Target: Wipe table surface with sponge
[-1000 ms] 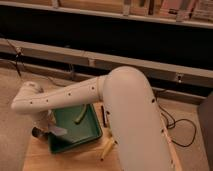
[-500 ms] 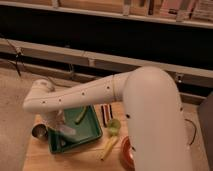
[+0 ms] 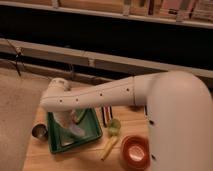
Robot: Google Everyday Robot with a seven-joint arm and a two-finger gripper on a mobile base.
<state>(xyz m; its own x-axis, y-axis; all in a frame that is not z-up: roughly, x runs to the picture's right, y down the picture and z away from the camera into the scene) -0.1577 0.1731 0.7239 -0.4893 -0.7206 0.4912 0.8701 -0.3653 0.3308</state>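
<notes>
One gripper (image 3: 75, 129), mine, hangs over the green tray (image 3: 92, 134) on the table surface (image 3: 37, 155); I read no writing.

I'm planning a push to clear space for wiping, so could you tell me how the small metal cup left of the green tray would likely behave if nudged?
The metal cup looks short and wide, so it would probably slide across the table rather than tip. It seems small and thin, likely light. It stands near the table's left edge, so a leftward push might knock it off. The gripper hangs over the green tray.
</notes>
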